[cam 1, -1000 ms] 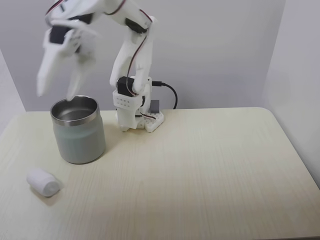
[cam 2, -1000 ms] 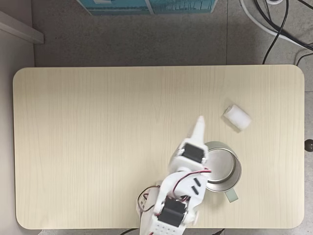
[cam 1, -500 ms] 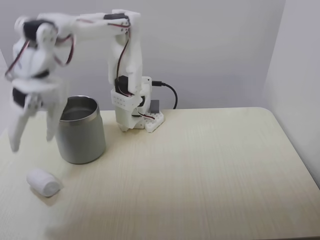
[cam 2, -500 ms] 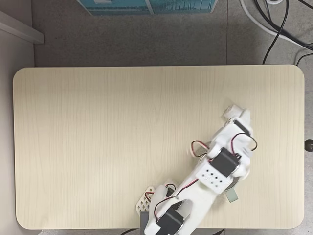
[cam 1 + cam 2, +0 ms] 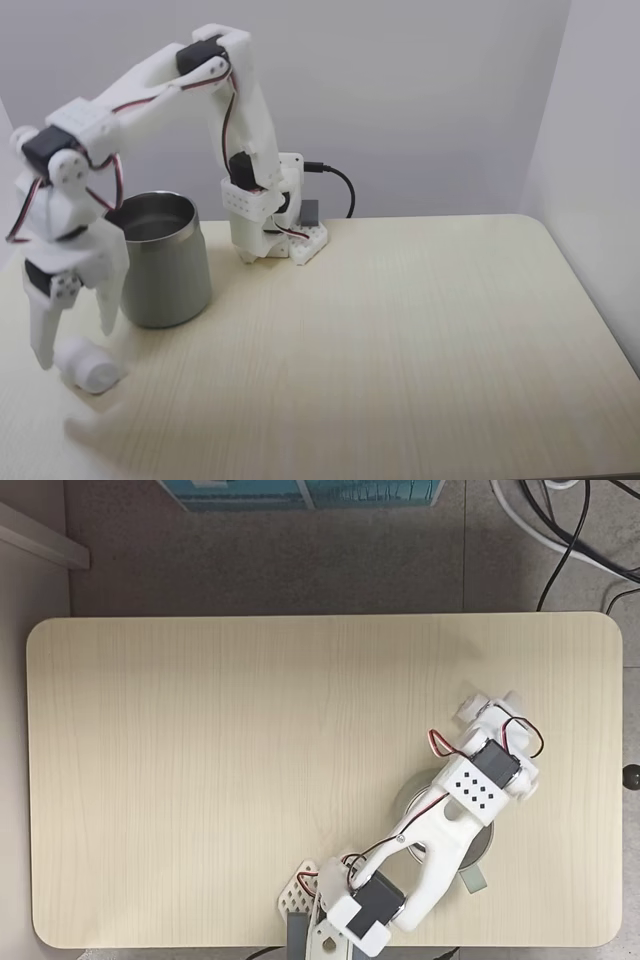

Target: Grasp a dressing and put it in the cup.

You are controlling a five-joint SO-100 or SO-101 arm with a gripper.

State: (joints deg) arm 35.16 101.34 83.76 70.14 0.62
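Lab-like test bench, bare wooden table (image 5: 200, 780), loose cables (image 5: 570, 530)

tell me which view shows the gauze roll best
The fixed view from the table's side: the gauze roll lies in plain sight between the open jaws. In the fixed view from above, the arm hides most of it.

A: Dressing (image 5: 88, 366)?
B: Small white fuzzy roll, lying on its side on surface, just beside cup's base.
A: Cup (image 5: 163, 270)?
B: Standing upright, grey-green outside w/ shiny steel rim, inside looking empty.
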